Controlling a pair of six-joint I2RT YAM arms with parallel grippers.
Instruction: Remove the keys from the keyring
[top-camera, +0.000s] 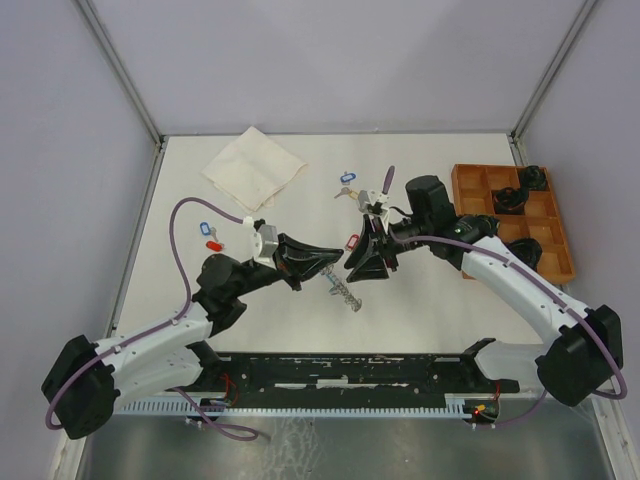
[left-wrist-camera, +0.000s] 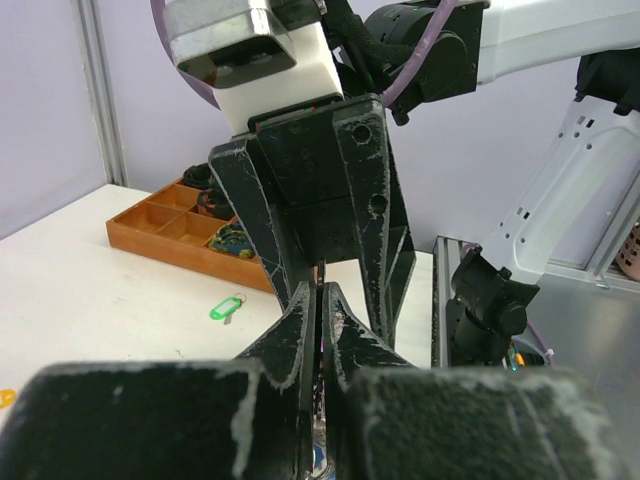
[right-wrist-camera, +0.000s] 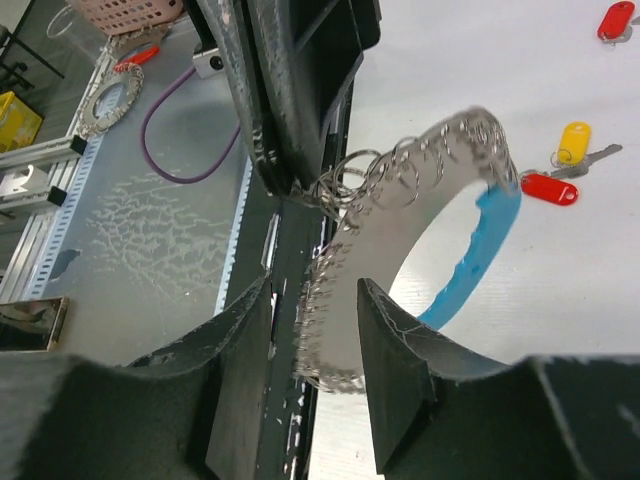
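- keyring (right-wrist-camera: 455, 135): a big loop with silvery beaded chain on one side and a curved light-blue band (right-wrist-camera: 478, 250) on the other. It is held up off the table between the two grippers, around mid-table.
- small split rings (right-wrist-camera: 350, 180): bunched on the chain right at the left fingertips. I can't tell whether any key hangs from them.
- left gripper (right-wrist-camera: 290, 172): clenched, pinching the keyring at the chain end by that ring bunch. The left wrist view shows its pads pressed together with no gap.
- right gripper (right-wrist-camera: 312, 300): jaws apart, tips pointing at the loop but still short of it. The chain is still in front of the fingertips and is not squeezed.
- In the top view a gap separates the two grippers' tips and most of the loop shows, edge-on. Nearly the whole loop hangs out below the left fingertips.
- Loose on the table: the red-tagged key (right-wrist-camera: 548, 188) and yellow-tagged key (right-wrist-camera: 575, 140) lie just beside each other beyond the blue band. The blue-tagged key (top-camera: 347, 178) sits farther back, and the green-tagged key (left-wrist-camera: 227, 306) lies near the tray.
- white cloth (top-camera: 253, 167): far left, well apart from the loop.
- wooden compartment tray (top-camera: 475, 168): right side, with small dark items in some cells.
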